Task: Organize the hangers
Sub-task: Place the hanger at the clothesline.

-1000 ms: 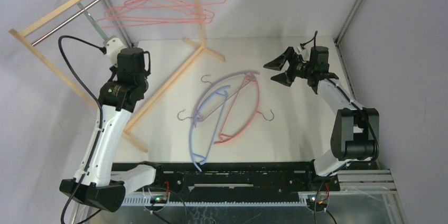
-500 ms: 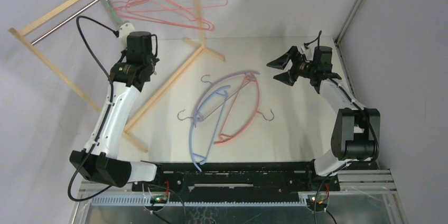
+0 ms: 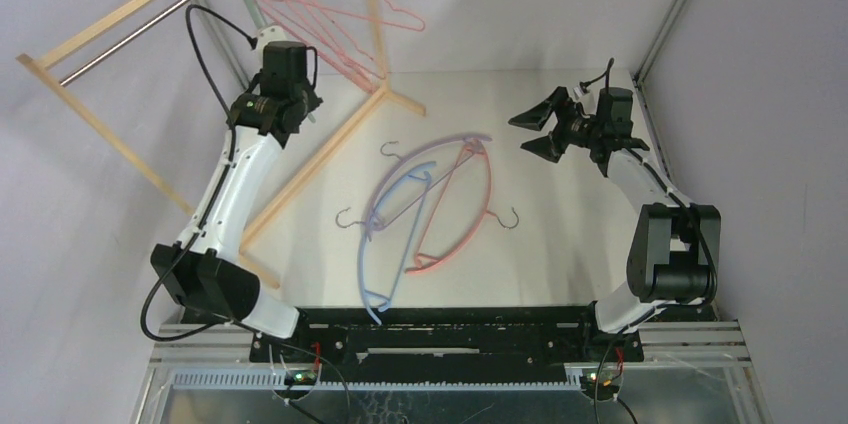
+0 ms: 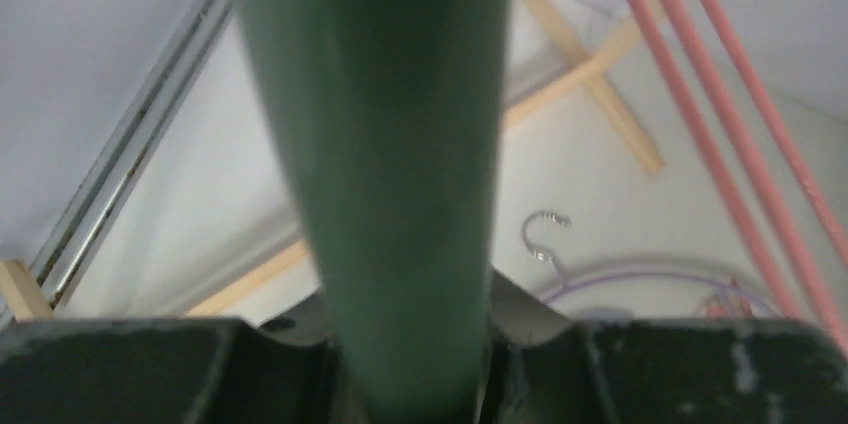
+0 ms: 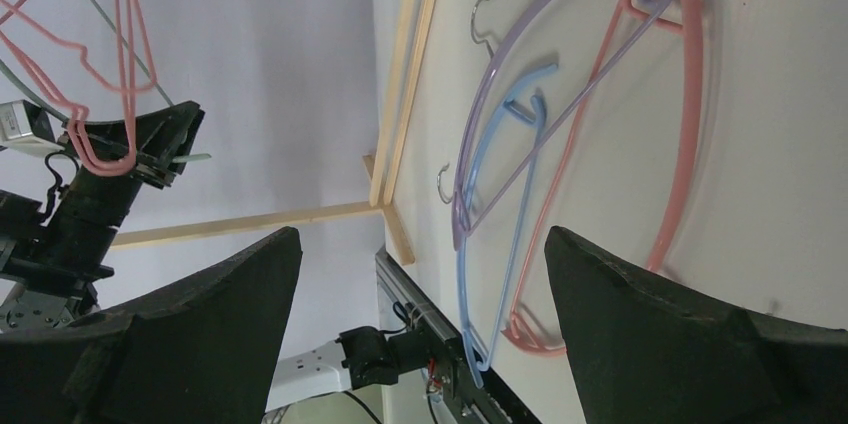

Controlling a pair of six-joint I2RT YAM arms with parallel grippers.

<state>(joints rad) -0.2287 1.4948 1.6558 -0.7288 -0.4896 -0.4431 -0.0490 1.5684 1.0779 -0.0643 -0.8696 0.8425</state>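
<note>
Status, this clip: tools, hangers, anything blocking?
Left tool opening around green hanger by rack. Right tool open, empty. Three hangers on table. Wire hangers close alongside.

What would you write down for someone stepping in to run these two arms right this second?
Left gripper: raised beside the wooden rack, opening around the green hanger; I cannot tell whether its hook is on the rod.
Right gripper: open, empty, above the table at its far right.
Done: pink wire hangers hang at the rack.
Left: settle the green one, then the lilac hanger, blue hanger and pink hanger, lying overlapped mid-table.
</note>
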